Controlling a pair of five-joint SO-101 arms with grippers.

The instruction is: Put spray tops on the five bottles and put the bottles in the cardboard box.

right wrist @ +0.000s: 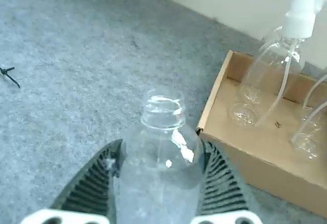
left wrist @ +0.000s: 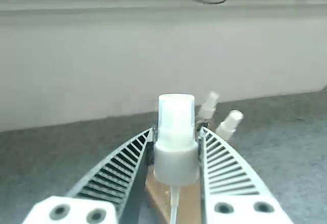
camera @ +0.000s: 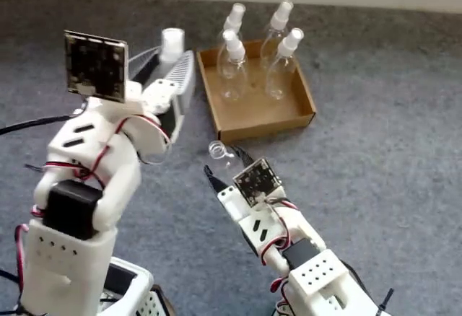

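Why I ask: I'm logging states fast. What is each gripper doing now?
Left gripper: closed on the spray top.
Right gripper: closed on the uncapped bottle.

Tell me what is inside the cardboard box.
Four clear bottles with white spray tops stand inside the cardboard box; its near floor is bare. The front two cover the bases of the back two.

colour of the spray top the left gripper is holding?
White. The spray top shows best in the left wrist view.
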